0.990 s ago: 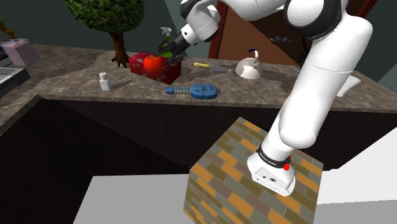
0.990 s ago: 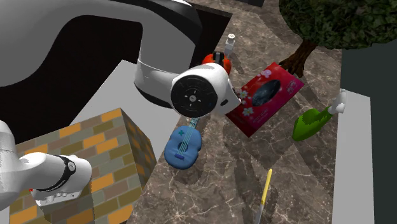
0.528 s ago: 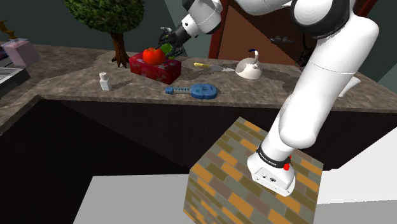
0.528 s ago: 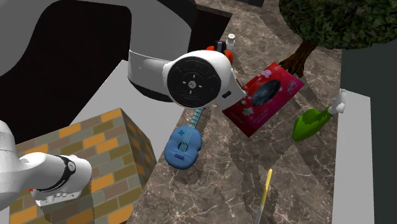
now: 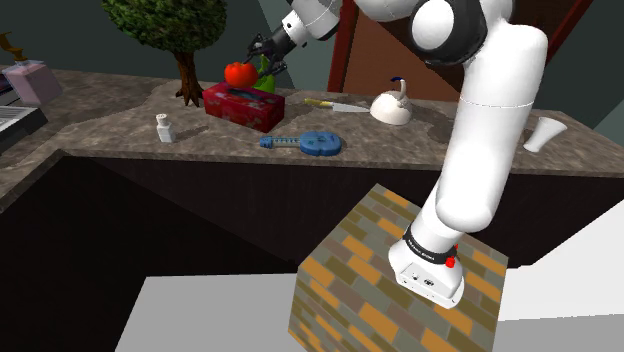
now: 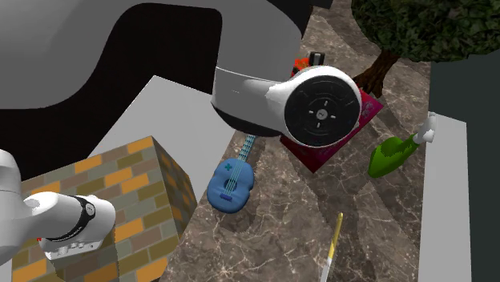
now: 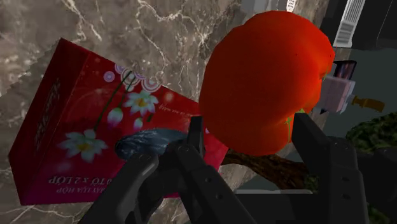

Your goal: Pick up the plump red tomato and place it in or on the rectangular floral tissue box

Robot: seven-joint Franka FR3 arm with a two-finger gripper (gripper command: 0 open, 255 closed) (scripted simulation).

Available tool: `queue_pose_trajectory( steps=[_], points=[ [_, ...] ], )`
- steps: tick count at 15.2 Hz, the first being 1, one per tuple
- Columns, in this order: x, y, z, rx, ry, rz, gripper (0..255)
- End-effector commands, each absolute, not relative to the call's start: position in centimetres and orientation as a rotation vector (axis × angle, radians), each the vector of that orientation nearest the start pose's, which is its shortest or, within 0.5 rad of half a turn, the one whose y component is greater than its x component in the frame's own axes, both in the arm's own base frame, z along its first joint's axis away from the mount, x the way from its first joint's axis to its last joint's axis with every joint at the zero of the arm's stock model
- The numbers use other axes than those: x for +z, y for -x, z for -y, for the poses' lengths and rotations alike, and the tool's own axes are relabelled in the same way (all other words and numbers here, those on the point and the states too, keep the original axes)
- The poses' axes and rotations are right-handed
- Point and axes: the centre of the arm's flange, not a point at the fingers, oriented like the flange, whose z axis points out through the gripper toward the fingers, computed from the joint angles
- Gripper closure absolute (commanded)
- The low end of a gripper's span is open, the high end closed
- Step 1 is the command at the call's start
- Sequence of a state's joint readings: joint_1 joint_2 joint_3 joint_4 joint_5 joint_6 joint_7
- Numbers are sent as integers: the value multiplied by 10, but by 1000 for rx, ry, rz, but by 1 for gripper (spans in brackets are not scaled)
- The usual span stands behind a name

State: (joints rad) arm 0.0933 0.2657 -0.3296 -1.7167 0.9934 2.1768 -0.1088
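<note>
Now the black two-finger gripper [image 7: 248, 130], pinching the plump red tomato [image 5: 238, 73], has lifted it higher, above the red rectangular floral tissue box [image 5: 243, 105]; centring over the box top, then lowering, seems next.

Red-orange tomato [image 7: 264, 79]; crimson tissue box [image 7: 83, 140], white flowers; brown veined marble countertop [image 5: 410, 142]; orange-grey brick-patterned stand [image 5: 365, 275].
</note>
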Motion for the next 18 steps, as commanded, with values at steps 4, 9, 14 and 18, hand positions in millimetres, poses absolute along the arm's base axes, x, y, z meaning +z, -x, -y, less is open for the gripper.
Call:
queue_pose_trajectory(
  steps=[4, 9, 14, 18],
  points=[
    [477, -702, 149, -419, 2263, -712, 255],
    [476, -745, 185, -419, 2263, -712, 255],
    [450, -745, 185, -419, 2263, -712, 255],
    [429, -745, 185, -419, 2263, -712, 255]
  ],
)
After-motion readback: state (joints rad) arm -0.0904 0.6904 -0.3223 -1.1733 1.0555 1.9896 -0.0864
